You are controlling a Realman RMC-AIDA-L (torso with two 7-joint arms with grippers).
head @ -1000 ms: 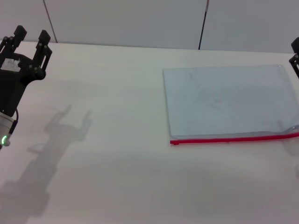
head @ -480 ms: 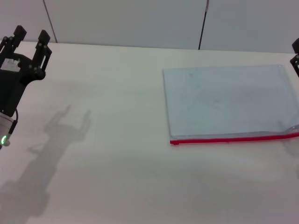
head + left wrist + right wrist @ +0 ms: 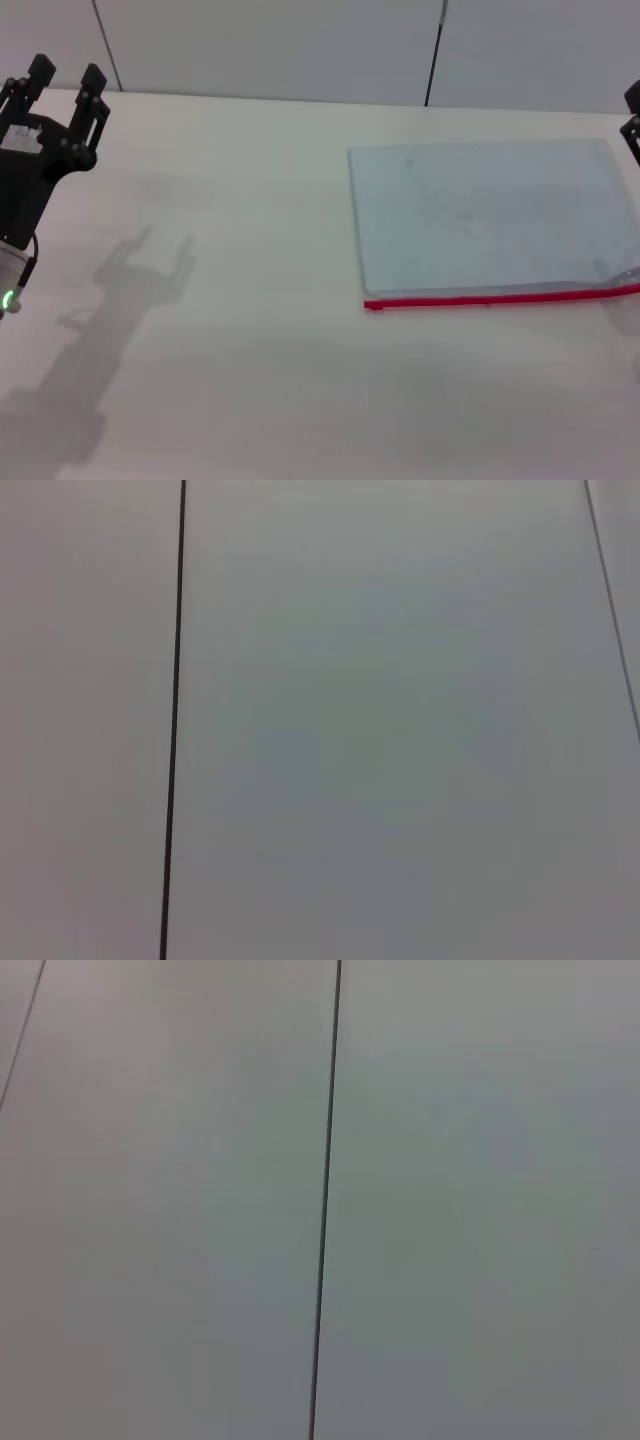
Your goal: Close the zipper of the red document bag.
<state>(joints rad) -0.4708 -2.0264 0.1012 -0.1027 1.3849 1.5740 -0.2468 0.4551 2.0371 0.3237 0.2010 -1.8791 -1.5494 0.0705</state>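
The red document bag (image 3: 487,215), a flat pale grey-blue pouch, lies on the right half of the white table in the head view. Its zipper (image 3: 500,297) is a thin red strip along the near long edge; near the right end the pouch's top layer bulges up off the strip. I cannot make out the slider. My left gripper (image 3: 63,75) is raised at the far left, open and empty, well away from the bag. Only a sliver of my right gripper (image 3: 632,125) shows at the right edge, beside the bag's far right corner. Both wrist views show only wall.
The white table (image 3: 240,300) stretches wide and bare to the left of the bag. A grey panelled wall (image 3: 300,45) with dark seams stands behind the table's far edge.
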